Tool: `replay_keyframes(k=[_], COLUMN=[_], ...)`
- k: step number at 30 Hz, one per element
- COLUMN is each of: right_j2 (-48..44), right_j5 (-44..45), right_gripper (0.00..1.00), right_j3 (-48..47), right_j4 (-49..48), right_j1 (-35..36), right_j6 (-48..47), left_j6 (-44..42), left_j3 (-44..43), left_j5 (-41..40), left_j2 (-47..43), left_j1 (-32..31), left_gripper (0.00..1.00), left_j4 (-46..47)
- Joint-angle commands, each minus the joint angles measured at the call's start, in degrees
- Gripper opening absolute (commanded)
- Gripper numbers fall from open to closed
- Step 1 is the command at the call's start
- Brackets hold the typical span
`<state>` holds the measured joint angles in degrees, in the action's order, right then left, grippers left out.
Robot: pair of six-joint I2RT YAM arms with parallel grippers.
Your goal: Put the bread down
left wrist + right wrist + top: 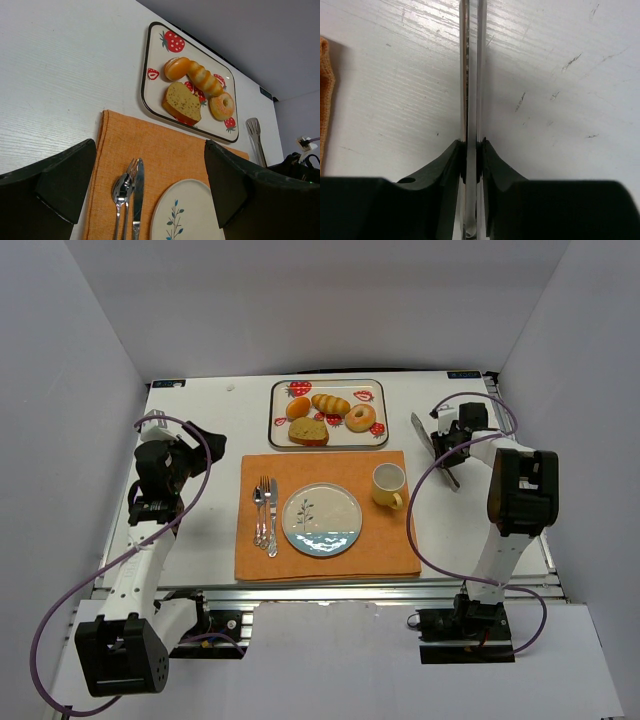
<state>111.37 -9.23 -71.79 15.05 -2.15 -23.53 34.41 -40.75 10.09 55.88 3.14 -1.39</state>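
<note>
While the white table (200, 440) carries the orange placemat (325, 555) at its middle, look just beyond the mat's far edge to the strawberry-patterned tray (276, 415), where both pieces lie: the loaf slice (308, 430) at its near left and the ring-shaped doughnut (360, 418) toward its right end, beside a round bun (298, 407) and a twisted roll (331, 403) that you should leave alone. Treat the plate (322, 521) on the mat as the likely target. Your left gripper (149, 175) hangs spread wide, left of the mat, holding nothing. Your right gripper (471, 155) pinches the metal tongs (471, 75) down at the table right of the mat, their arms squeezed nearly together. Lift them straight up, keep the clamp square, and ease pressure only enough to part the tips over the bread
</note>
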Motion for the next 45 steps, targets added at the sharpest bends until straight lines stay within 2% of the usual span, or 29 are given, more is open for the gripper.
replay_keyframes(k=[1, 3, 6, 13, 14, 21, 34, 45], right_j2=[0.43, -0.89, -4.05, -6.34, -6.43, -8.36, -6.43, -2.13], right_j5=[1.68, -0.25, -4.45, -10.54, -10.8, -9.4, -7.91, -0.44], right_gripper=[0.18, 0.15, 0.16, 0.3, 0.31, 0.37, 0.42, 0.46], right_j3=[-1.06, -2.65, -6.95, -18.12, -18.64, -19.35, -24.19, -28.31], right_j4=[2.43, 3.49, 6.57, 14.21, 14.48, 13.78, 15.8, 19.05], right_j1=[-0.13, -0.13, 0.04, 2.33, 4.59, 9.88, 14.1, 18.85], right_j6=[-3.01, -3.8, -5.03, -3.9, -3.72, -7.4, -14.78, -24.72], left_j6=[-0.31, -0.31, -0.31, 1.01, 1.27, 1.36, 2.06, 2.15], left_j3=[-1.26, -1.35, -1.26, -0.38, -0.21, -0.12, 0.94, 1.82], left_j5=[0.02, 0.02, -0.07, 0.11, 0.2, 0.28, 0.28, -0.07], left_j2=[-0.33, -0.42, -0.77, -1.03, -0.95, -1.47, -2.09, -2.79], left_j1=[-0.24, -0.24, -0.24, -0.15, -0.15, -0.24, -0.24, -0.24], left_gripper=[0.98, 0.98, 0.98, 0.98, 0.98, 0.98, 0.98, 0.98], left_j4=[0.07, -0.19, -0.28, 1.04, 0.95, 0.95, 2.62, 2.79])
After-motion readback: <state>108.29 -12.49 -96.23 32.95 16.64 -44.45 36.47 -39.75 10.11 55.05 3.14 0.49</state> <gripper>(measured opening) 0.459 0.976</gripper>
